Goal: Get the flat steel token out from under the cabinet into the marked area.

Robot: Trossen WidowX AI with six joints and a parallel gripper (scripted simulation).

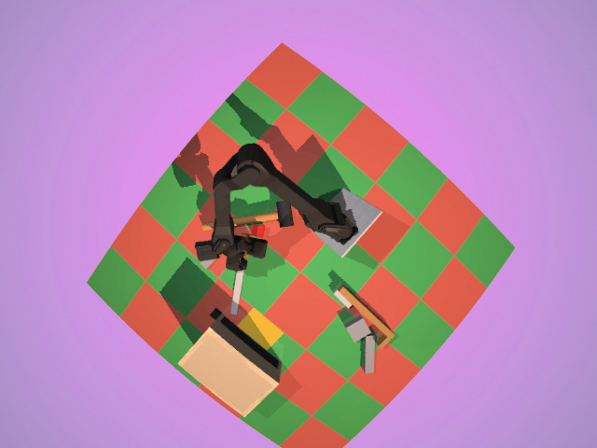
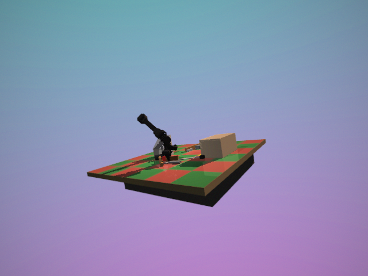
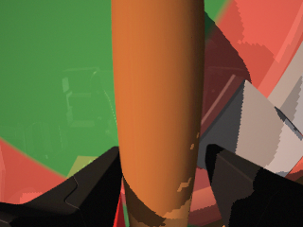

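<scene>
My gripper [image 1: 243, 254] [image 3: 165, 154] is partly open around the orange handle [image 3: 158, 95] of a long tool. A gap shows between the handle and the right finger in the wrist view. The tool's pale flat shaft [image 1: 238, 287] extends from below the gripper toward the cabinet [image 1: 229, 371] [image 2: 211, 148], its grey tip [image 1: 234, 308] short of the cabinet's dark front. The yellow marked area [image 1: 262, 329] lies in front of the cabinet, to the right of the tip. I cannot make out the steel token in any view; the vent slots are too small to see through.
A hammer-like tool with an orange handle [image 1: 241, 221] and dark head [image 1: 285, 214] lies behind the gripper, near a red block [image 1: 258, 231]. A grey angular piece [image 3: 256, 128] lies beside the fingers. An orange L-shaped bar [image 1: 366, 311] and grey blocks [image 1: 357, 329] [image 1: 368, 354] lie farther right.
</scene>
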